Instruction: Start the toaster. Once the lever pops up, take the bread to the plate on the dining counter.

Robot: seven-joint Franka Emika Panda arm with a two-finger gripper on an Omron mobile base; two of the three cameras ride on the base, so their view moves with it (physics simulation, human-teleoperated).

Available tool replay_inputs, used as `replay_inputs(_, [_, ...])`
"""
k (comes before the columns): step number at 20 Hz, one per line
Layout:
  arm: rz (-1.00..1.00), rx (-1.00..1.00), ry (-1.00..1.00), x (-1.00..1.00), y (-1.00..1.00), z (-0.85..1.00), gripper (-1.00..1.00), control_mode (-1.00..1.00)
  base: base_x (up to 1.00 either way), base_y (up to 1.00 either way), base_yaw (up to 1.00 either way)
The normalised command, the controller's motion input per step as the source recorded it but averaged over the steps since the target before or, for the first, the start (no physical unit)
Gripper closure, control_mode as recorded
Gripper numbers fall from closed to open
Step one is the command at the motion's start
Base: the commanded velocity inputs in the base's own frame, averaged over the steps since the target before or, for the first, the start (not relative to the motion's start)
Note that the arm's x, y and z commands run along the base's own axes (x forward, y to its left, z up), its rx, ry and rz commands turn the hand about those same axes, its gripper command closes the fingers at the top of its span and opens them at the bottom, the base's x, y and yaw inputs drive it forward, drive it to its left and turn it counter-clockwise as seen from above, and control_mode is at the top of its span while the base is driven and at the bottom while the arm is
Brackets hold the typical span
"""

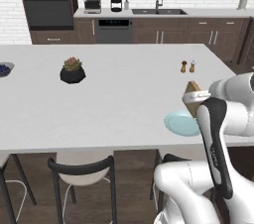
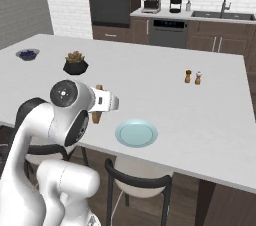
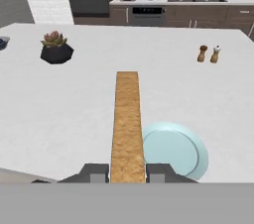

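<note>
In the hand view my gripper (image 3: 127, 173) is shut on the bread (image 3: 127, 124), a golden-tan slice seen edge-on that sticks straight out between the two fingertips. The pale blue-teal plate (image 3: 176, 151) lies on the white dining counter (image 3: 74, 109) just right of the slice and below it. From the left base view the bread (image 1: 192, 88) peeks out above the hand, up and right of the plate (image 1: 179, 123). From the right base view the bread (image 2: 98, 103) is mostly hidden by the wrist, left of the plate (image 2: 136, 133). The toaster is out of view.
A potted succulent (image 1: 72, 70) in a black pot stands on the counter's left part. Salt and pepper shakers (image 1: 187, 66) stand at the right. A pale grey bowl of dark blue fruit (image 2: 27, 54) sits at the far left edge. Stools (image 1: 82, 173) line the near side.
</note>
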Motion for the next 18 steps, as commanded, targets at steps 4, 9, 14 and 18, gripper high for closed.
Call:
replay_inputs(4, [0.01,0.19,0.03,0.67,-0.79,-0.52,1.0,-1.0,0.0,0.0,0.0])
replay_inputs(9, [0.02,0.16,0.24,0.91,-0.4,-0.77,1.0,-1.0,0.0,0.0,0.0])
replay_inputs(14, [0.04,0.14,0.27,0.76,-0.41,-0.36,1.0,-1.0,0.0,0.0,0.0])
replay_inputs(18, [0.1,0.1,0.1,0.41,-0.26,-0.21,1.0,-1.0,0.0,0.0,0.0])
